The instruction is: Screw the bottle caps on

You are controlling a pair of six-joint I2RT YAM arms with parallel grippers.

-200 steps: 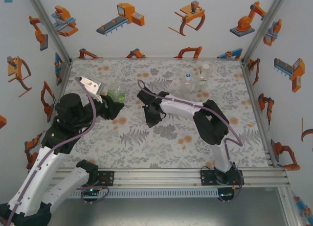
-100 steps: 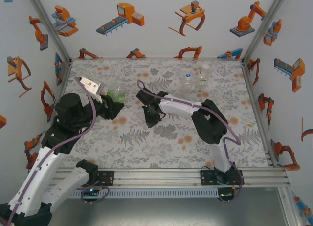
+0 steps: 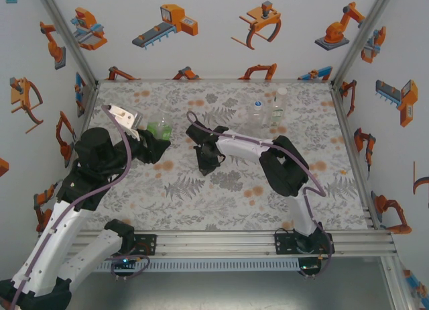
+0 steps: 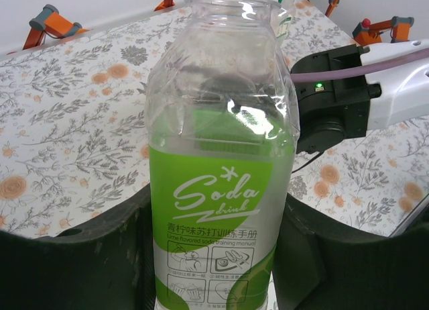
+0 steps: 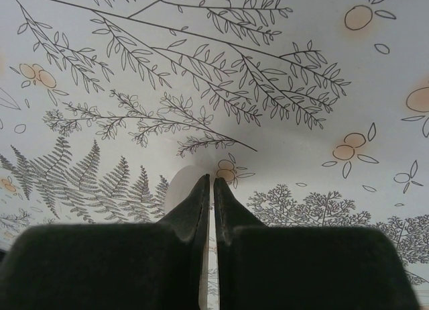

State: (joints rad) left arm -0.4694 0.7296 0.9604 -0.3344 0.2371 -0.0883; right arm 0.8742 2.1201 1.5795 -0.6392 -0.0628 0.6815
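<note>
My left gripper (image 4: 214,260) is shut on the green bottle (image 4: 221,156), held upright at the left of the table, with a black finger on each side of its label. The same bottle (image 3: 159,129) stands in the left gripper (image 3: 153,141) in the top view. The top of its neck is cut off by the left wrist frame. My right gripper (image 5: 212,182) points down at the tablecloth near the middle (image 3: 204,164), jaws shut with only a hairline gap. A white bottle cap (image 5: 174,192) lies on the cloth, half hidden behind the left finger and not between the jaws.
Two clear bottles (image 3: 257,113) (image 3: 278,105) stand upright at the back right of the table (image 3: 221,189). The right arm's black wrist (image 4: 335,105) is close to the right of the green bottle. White walls with orange robot prints enclose the table.
The right arm has edged slightly to the left over the cloth. The left arm and the green bottle have not moved.
</note>
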